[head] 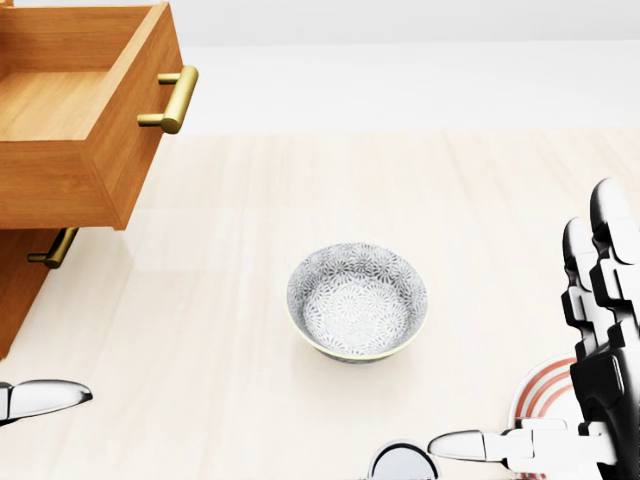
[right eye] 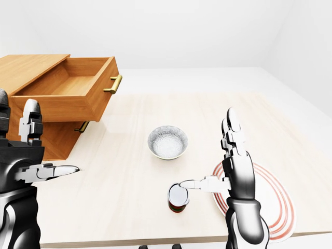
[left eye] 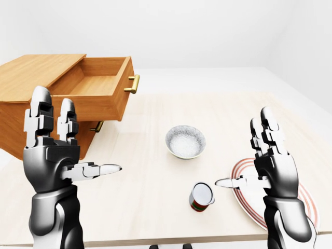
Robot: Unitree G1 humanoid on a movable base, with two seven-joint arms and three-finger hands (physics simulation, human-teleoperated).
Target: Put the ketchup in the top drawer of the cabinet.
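No ketchup bottle shows in any view. The wooden cabinet (left eye: 31, 78) stands at the upper left of the table, its top drawer (left eye: 98, 85) pulled out and empty, with a brass handle (left eye: 133, 83). A small red and green can (left eye: 202, 197) with a white lid stands upright near the table's near edge. My right hand (left eye: 244, 153) is open just right of the can, thumb pointing at it, fingers raised. My left hand (left eye: 78, 142) is open at the left, held up in front of the cabinet, holding nothing.
A patterned grey bowl (left eye: 185, 141) sits mid-table, above the can. A white plate with red rings (right eye: 275, 207) lies at the lower right, partly under my right hand. A second, shut drawer with a brass handle (head: 55, 248) sits below the open one.
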